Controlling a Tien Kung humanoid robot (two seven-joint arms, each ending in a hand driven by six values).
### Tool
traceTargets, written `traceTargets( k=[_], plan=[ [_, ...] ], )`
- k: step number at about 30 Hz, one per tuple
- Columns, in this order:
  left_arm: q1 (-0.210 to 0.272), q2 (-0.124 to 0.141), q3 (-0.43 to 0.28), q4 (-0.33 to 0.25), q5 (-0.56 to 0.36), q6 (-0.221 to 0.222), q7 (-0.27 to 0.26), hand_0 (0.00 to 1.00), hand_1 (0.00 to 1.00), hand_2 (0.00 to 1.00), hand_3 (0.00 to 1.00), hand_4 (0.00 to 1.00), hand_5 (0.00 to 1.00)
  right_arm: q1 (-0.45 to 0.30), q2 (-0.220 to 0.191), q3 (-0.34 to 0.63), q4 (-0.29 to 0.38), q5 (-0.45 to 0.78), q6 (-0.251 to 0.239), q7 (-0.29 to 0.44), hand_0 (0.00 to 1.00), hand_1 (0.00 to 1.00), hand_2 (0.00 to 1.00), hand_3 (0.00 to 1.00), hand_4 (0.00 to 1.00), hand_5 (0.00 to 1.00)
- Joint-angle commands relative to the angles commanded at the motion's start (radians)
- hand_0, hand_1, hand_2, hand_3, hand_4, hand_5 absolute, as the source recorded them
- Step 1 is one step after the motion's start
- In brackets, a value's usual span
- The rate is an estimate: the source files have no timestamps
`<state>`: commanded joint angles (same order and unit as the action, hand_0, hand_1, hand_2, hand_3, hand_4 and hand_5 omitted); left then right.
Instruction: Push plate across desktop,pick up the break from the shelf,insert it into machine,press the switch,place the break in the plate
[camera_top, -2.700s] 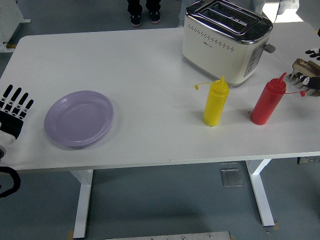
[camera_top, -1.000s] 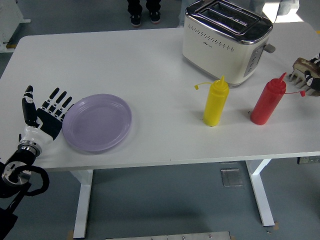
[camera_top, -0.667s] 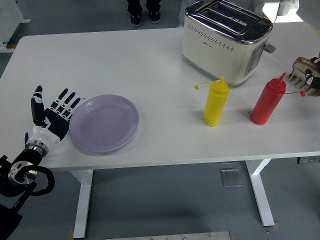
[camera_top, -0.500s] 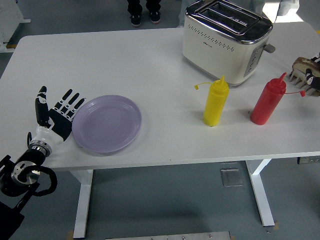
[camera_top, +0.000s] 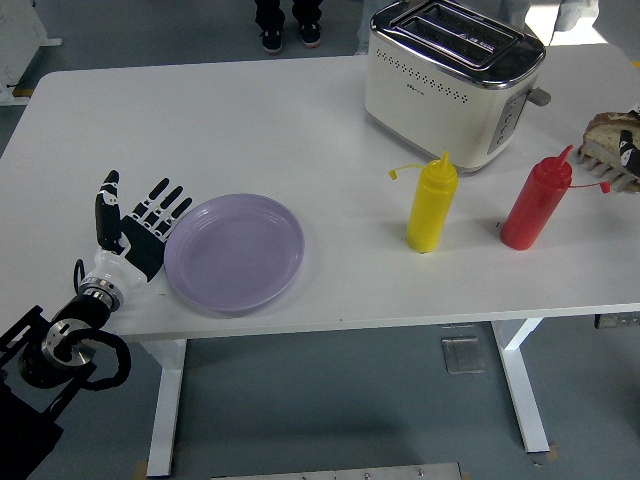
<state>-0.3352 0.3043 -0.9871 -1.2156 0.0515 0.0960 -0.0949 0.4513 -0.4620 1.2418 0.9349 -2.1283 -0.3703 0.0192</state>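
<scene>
Round lilac plate (camera_top: 235, 251) farther right

Lilac plate (camera_top: 235, 252); cream toaster (camera_top: 450, 80); yellow bottle (camera_top: 431, 204); red bottle (camera_top: 536, 200); white table (camera_top: 250, 130).

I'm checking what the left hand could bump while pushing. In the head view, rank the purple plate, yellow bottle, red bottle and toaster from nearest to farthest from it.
1. Purple plate, touching the left hand on its right.
2. Yellow bottle, mid-table, right of the plate.
3. Toaster at the far right and red bottle at the right: too close to call.
</scene>
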Motion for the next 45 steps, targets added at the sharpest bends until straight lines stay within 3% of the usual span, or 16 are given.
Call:
traceTargets(
  k=[22,25,26,43,45],
  plan=[
    [-0.024,-0.01,0.032,0.007,-0.01,-0.001,-0.001,0.84,0.767,0.717,0.699,0.806,0.998,0.0,-0.012,-0.005,0.093,0.157,-0.049,-0.059,0.523,0.543,0.493,0.43,0.293,0.002],
    [-0.029,-0.012,0.041,0.008,-0.012,-0.001,-0.001,0.84,0.767,0.717,0.699,0.806,0.998,-0.002,-0.016,0.001,0.122,0.178,-0.048,-0.078,0.523,0.543,0.493,0.43,0.293,0.002],
    [-0.031,-0.012,0.043,0.008,-0.013,-0.001,0.0,0.84,0.767,0.717,0.7,0.805,0.998,-0.002,-0.017,0.003,0.131,0.182,-0.047,-0.083,0.514,0.535,0.488,0.413,0.165,0.002],
    [-0.067,-0.018,0.115,0.006,-0.028,-0.001,0.004,0.84,0.767,0.718,0.7,0.805,0.998,-0.006,-0.055,0.041,0.331,0.305,-0.007,-0.181,0.507,0.532,0.487,0.405,0.127,0.002],
    [-0.069,-0.019,0.122,0.005,-0.029,-0.001,0.005,0.84,0.768,0.718,0.701,0.803,0.998,-0.002,-0.062,0.041,0.353,0.315,-0.001,-0.196,0.504,0.529,0.486,0.405,0.17,0.002]
  ],
)
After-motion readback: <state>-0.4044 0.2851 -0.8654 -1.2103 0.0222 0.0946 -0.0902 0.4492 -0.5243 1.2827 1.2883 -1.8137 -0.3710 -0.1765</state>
